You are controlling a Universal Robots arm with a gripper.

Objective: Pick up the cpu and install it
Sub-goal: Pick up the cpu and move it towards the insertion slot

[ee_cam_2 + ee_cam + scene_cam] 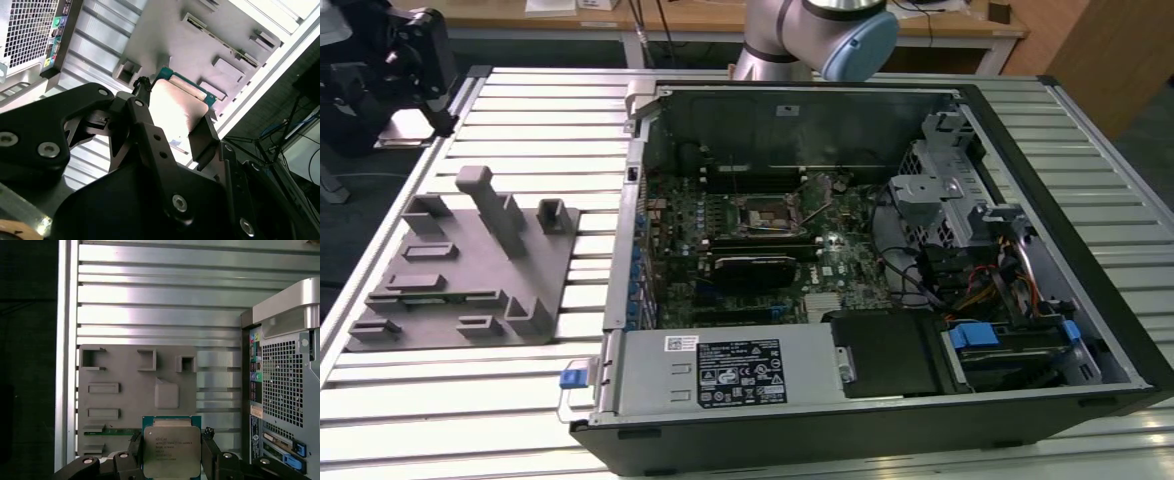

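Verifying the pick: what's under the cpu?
In the first wrist view, the cpu is clamped in the hand. The grey fixture on the slatted table lies below it. The fixture patch directly beneath the cpu is covered.

cpu (pixel 171 452) slvr top, grn rim | fixture (pixel 131 377) gry | table (pixel 150 290) ribbed slvr
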